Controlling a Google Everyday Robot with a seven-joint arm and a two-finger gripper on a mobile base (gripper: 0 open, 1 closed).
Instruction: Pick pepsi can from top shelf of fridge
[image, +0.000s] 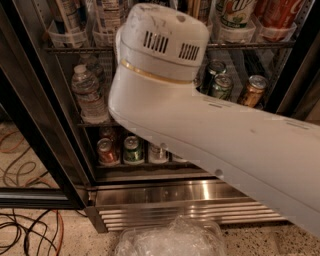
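My white arm (200, 120) fills the middle of the camera view, and its round vented joint (162, 45) stands in front of the open fridge (45, 130). The gripper is out of sight beyond that joint. The top shelf (250, 45) is a wire rack with clear plastic holders. On its right these hold a green-and-white can (235, 12) and a red Coca-Cola can (280, 12). On its left they hold pale cans (107, 20). No pepsi can shows; the arm hides the shelf's middle.
A water bottle (89, 95), green cans (220, 85) and a gold can (251, 90) stand on the middle rack. Red (106, 151) and green (133, 149) cans stand on the lower rack above the ribbed steel base (175, 200). Crumpled clear plastic (170, 240) and cables (25, 235) lie on the floor.
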